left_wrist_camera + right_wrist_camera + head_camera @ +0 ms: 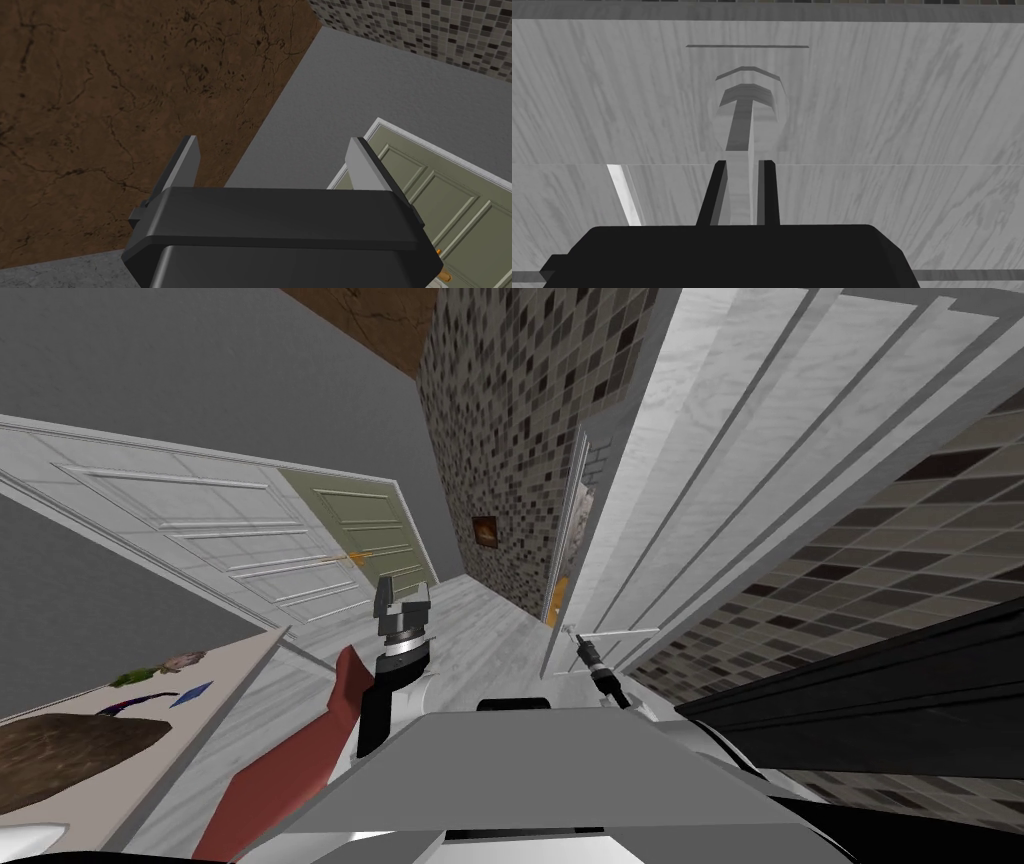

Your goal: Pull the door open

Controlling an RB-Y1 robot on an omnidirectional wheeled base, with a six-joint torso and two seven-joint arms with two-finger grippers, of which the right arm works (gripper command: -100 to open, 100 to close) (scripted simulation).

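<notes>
A pale, grey-veined panelled door runs along my right side. Its far edge stands a narrow gap off the frame. A slim lever handle sticks out of the door low down. My right gripper is at the tip of that lever. In the right wrist view its dark fingers press both sides of the lever handle, shut on it, with the door face right behind. My left gripper is raised in front of my chest, open and holding nothing.
A mosaic tiled wall with a small picture lies ahead. On the left are a white panelled door and a green door. A black unit stands close on my right. A red shape lies low left.
</notes>
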